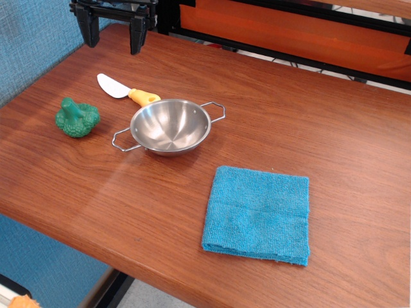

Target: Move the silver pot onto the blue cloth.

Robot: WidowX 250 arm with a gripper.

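The silver pot (pixel 170 126) stands upright left of centre, apart from the blue cloth (pixel 258 215) lying near and to the right; a slip is likely if its smooth rim or thin wire handles are pinched off-centre, and the knife (pixel 126 90) just behind could be knocked. The gripper (pixel 113 32) is seen at the top edge, left of centre, fingers apart, with nothing held or touched.

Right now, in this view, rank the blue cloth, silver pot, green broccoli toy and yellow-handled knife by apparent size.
1. Square turquoise-blue microfibre cloth, though it lies nearest the camera.
2. Shiny round steel pot.
3. White-bladed, yellow-handled toy knife and green plastic broccoli: too alike to rank.
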